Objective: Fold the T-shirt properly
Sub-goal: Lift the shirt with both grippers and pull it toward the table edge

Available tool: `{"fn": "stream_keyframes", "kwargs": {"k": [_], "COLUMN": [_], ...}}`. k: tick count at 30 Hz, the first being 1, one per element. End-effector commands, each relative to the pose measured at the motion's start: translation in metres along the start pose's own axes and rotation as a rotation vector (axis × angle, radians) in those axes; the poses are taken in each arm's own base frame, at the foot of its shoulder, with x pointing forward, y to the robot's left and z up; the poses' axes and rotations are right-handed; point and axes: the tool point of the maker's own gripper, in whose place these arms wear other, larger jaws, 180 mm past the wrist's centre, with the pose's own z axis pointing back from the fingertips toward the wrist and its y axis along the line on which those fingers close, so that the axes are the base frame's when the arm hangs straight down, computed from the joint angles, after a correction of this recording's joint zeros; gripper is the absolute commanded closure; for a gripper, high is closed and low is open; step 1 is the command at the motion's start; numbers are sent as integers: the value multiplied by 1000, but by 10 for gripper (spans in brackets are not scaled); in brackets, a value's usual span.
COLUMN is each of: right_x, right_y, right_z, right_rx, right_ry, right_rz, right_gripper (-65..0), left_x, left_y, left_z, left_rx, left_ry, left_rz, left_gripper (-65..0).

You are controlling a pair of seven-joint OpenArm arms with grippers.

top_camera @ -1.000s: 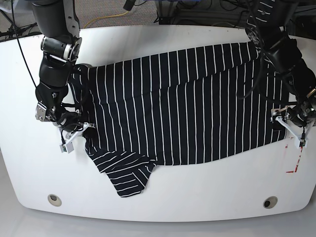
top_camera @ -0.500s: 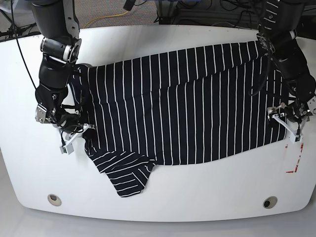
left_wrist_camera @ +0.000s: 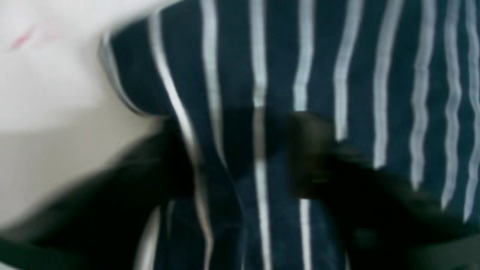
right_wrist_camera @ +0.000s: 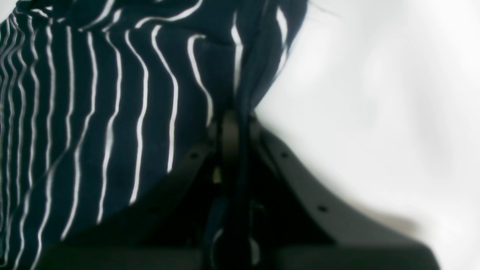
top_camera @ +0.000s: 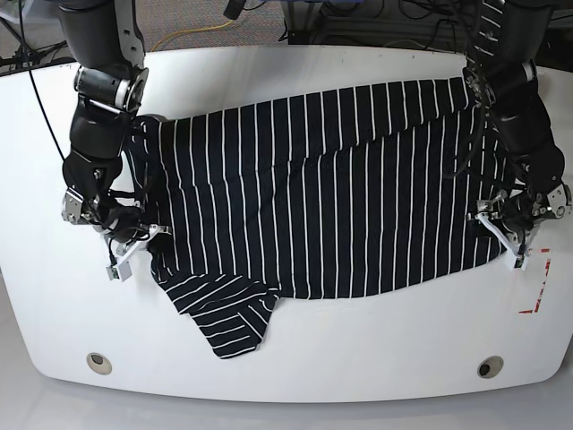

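The black T-shirt [top_camera: 322, 197] with thin white stripes lies spread across the white table, one sleeve crumpled at the front left. My left gripper [top_camera: 508, 240] is down on the shirt's right edge. In the left wrist view its two dark fingers [left_wrist_camera: 315, 157] stand apart astride a raised ridge of striped fabric [left_wrist_camera: 375, 75], so the left gripper [left_wrist_camera: 240, 150] is open; the picture is blurred. My right gripper [top_camera: 134, 249] is at the shirt's left edge. In the right wrist view the right gripper [right_wrist_camera: 234, 120] is shut on a pinched fold of the T-shirt [right_wrist_camera: 93, 93].
The white table [top_camera: 358, 358] has two round holes near its front edge [top_camera: 99, 362] [top_camera: 489, 366]. A red mark [top_camera: 537, 296] lies on the table just right of the shirt. Cables [top_camera: 376, 27] run behind the table's far edge.
My left gripper has come down and slightly left at the shirt's right edge, and its jaws have narrowed. The right gripper has not moved, still holding the fabric.
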Motion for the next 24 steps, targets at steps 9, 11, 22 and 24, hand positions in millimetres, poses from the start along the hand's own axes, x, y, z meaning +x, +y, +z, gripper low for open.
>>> {"fn": "stream_keyframes", "kwargs": {"k": [9, 11, 22, 24], "right_x": [45, 39, 51, 50], "right_y": [0, -1, 2, 1], "right_z": [20, 20, 45, 45], "right_rx": [-25, -25, -77, -79], "right_ry": [-101, -96, -110, -108], "right_rz": [77, 74, 193, 192], "right_gripper": [0, 0, 0, 0], "left_x": [-11, -11, 15, 19], "left_y": [-4, -4, 4, -4], "left_z": [-2, -2, 37, 39], "left_rx": [-19, -18, 103, 107], "left_ry": [51, 50, 17, -3], "left_rz": [-18, -16, -141, -162], "left_gripper": [0, 0, 0, 0]}}
